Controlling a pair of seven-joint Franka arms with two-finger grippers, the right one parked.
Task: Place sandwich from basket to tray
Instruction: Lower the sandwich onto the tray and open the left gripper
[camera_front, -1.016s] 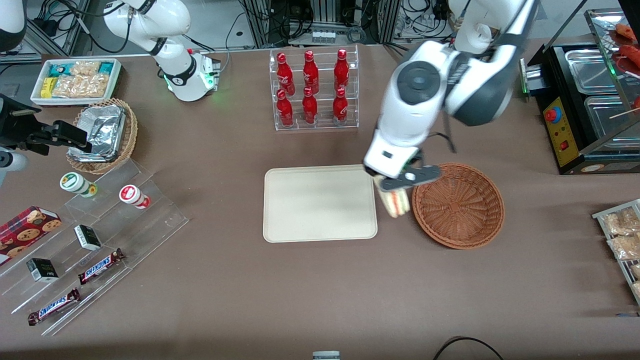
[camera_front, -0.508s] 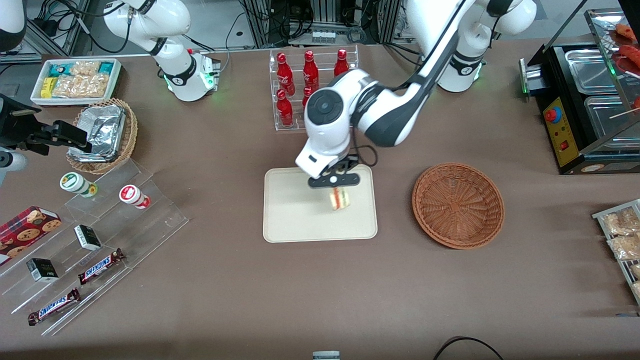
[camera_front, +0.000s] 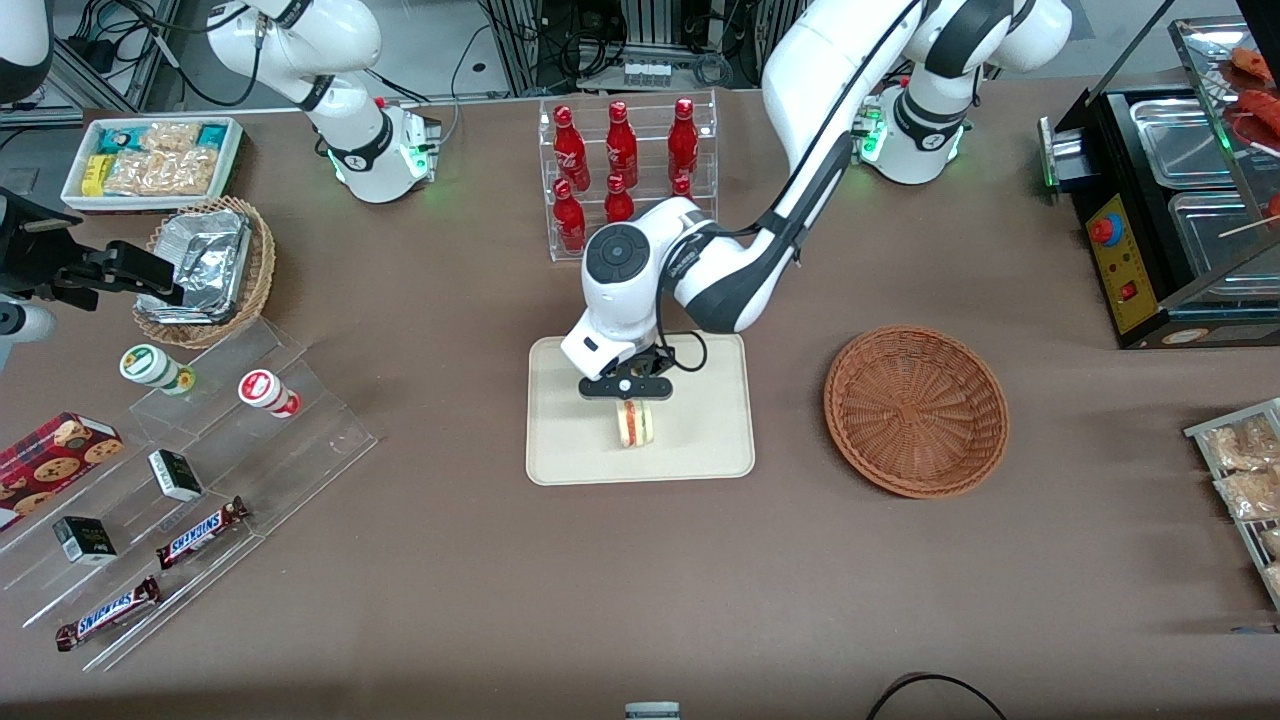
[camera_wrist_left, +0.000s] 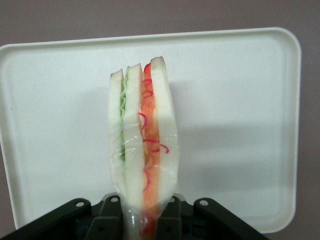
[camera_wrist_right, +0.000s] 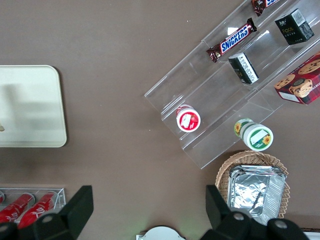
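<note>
My left gripper (camera_front: 629, 400) is shut on the sandwich (camera_front: 636, 424), a white bread wedge with red and pale green filling. It holds it over the middle of the cream tray (camera_front: 570, 440), low above or on its surface; I cannot tell which. In the left wrist view the sandwich (camera_wrist_left: 142, 150) stands pinched between the black fingers (camera_wrist_left: 107, 217) with the tray (camera_wrist_left: 240, 100) beneath it. The reddish-brown wicker basket (camera_front: 916, 410) lies beside the tray toward the working arm's end and holds nothing.
A clear rack of red bottles (camera_front: 625, 180) stands farther from the front camera than the tray. Toward the parked arm's end are a tan basket of foil packets (camera_front: 205, 265), a white snack bin (camera_front: 150, 160) and clear steps with snacks (camera_front: 180, 470).
My gripper has carried the sandwich from the basket's edge across to the middle of the tray and lowered it there.
</note>
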